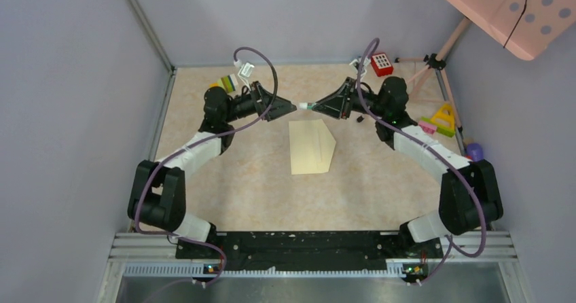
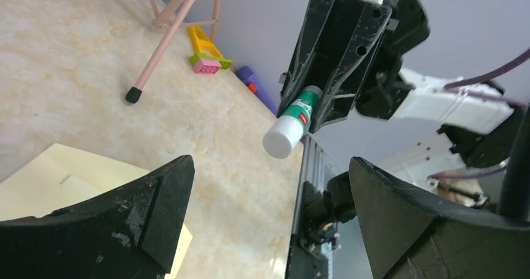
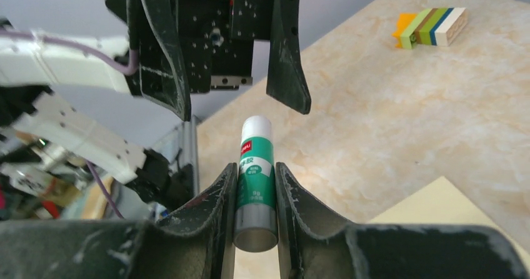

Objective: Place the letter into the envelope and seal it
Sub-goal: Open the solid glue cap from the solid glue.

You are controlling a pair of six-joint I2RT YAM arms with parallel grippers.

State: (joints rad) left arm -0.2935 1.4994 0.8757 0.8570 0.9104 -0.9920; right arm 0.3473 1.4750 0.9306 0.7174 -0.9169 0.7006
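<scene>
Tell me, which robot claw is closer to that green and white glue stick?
Right. The right gripper is shut on the glue stick, clamping its green body. The left gripper is open, facing the stick's white cap with a gap between.

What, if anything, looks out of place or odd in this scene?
Nothing is spilled or damaged. The one oddity: the glue stick is off the table, clamped in the right gripper, cap on, facing the open left gripper. The envelope lies flat nearby.

robot lab: grey partition walls [image 1: 68, 99], aluminium rail [image 1: 142, 248].
</scene>
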